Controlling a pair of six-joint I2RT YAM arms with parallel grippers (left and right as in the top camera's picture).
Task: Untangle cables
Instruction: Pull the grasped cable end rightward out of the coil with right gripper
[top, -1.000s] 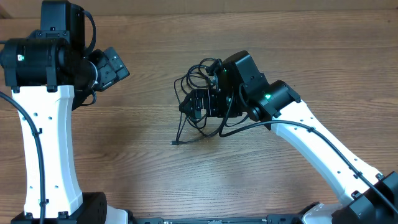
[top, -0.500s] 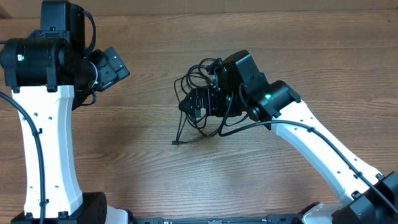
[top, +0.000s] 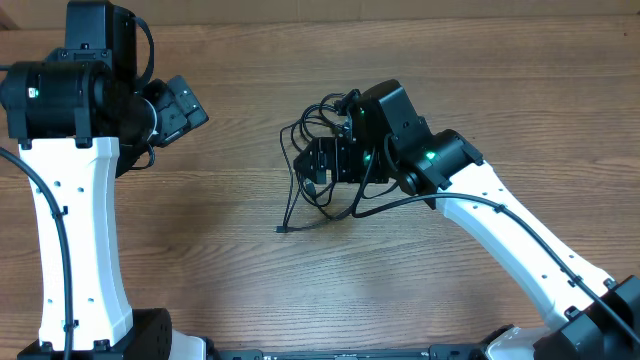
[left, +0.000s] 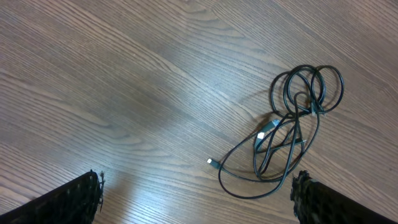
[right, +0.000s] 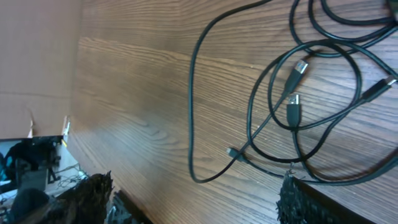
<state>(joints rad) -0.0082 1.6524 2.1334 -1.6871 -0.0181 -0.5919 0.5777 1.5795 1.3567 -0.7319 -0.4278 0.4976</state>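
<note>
The cables (top: 303, 150) are thin black cords tangled in a loose bundle at the table's middle. One strand runs down to a small plug (top: 281, 230). My right gripper (top: 322, 165) hovers well above the bundle and hides part of it. In the right wrist view its fingers are spread wide and empty (right: 196, 199), with cable loops and silver plugs (right: 293, 102) just ahead. My left gripper (top: 186, 104) is far to the left, open and empty (left: 196, 199). The left wrist view shows the whole bundle (left: 298, 124) at a distance.
The wooden table (top: 220, 260) runs under everything. The white left arm (top: 75, 230) stands at the left, and the white right arm (top: 520, 240) reaches in from the lower right. A cardboard-coloured wall (right: 37, 56) borders the table.
My right gripper has shifted slightly forward over the bundle. The left arm has not moved.
</note>
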